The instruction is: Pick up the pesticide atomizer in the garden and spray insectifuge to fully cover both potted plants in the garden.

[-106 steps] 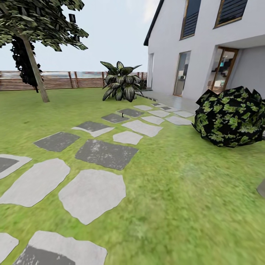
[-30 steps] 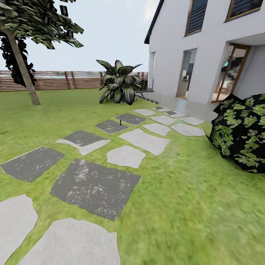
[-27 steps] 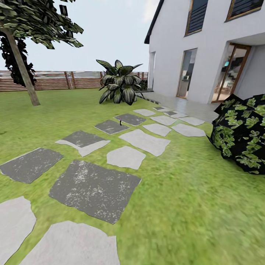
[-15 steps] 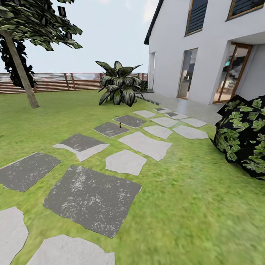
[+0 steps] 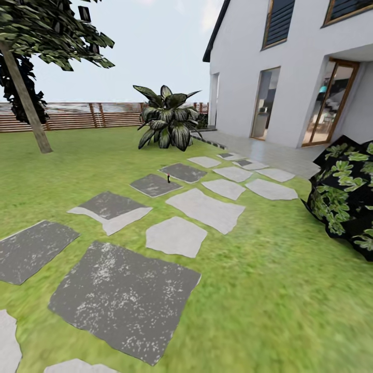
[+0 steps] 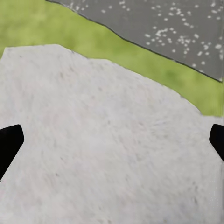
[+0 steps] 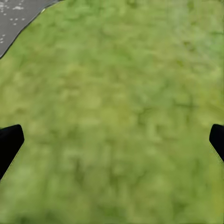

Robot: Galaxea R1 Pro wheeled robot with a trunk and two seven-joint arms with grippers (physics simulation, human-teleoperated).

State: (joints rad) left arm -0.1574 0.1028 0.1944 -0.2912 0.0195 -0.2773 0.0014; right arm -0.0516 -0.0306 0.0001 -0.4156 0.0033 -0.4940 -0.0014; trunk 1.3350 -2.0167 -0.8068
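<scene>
We see flat, even daylight under a pale, washed-out sky (image 5: 160,46), with no clear sun direction and almost no cast shadows on the lawn (image 5: 269,290). The house wall (image 5: 300,67) is bright without glare. Grass textures smear into blur near us, and vertical lines lean at the edges. Both wrist views are soft, low in detail.

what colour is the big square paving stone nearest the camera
Dark grey with white speckles; the paving stone shows best in the head view.
</scene>
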